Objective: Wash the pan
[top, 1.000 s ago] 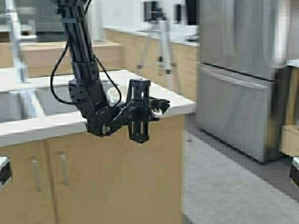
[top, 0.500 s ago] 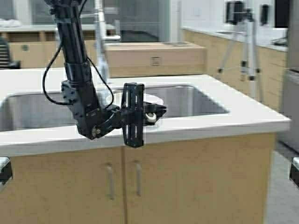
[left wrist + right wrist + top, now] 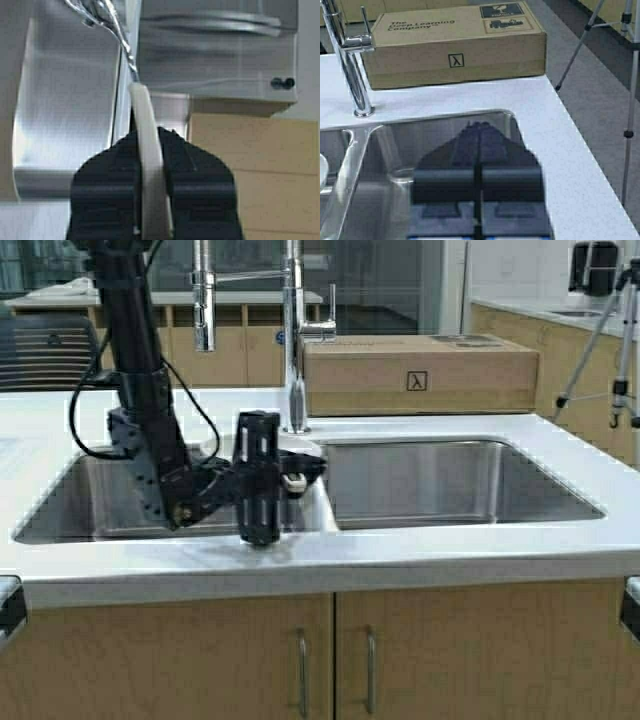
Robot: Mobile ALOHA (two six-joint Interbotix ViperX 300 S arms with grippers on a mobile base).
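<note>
The cream pan (image 3: 301, 447) hangs above the left basin of the steel sink (image 3: 455, 485), with my left gripper (image 3: 303, 469) shut on it. In the left wrist view the pan's handle shows as a pale strip clamped between the black fingers (image 3: 190, 165) of the left gripper (image 3: 149, 133). My right gripper (image 3: 479, 125) is shut with nothing in it and is held back, short of the right basin (image 3: 435, 135). It does not show in the high view.
A tall chrome faucet (image 3: 293, 340) stands behind the sink divider. A long cardboard box (image 3: 420, 372) lies on the white counter (image 3: 400, 558) behind the right basin. A tripod (image 3: 615, 340) stands at far right. Wooden cabinet doors (image 3: 180, 660) are below the counter.
The robot has moved: the whole scene slid to the right, the fridge has left the view and the sink now lies straight ahead. The left gripper still holds the pan.
</note>
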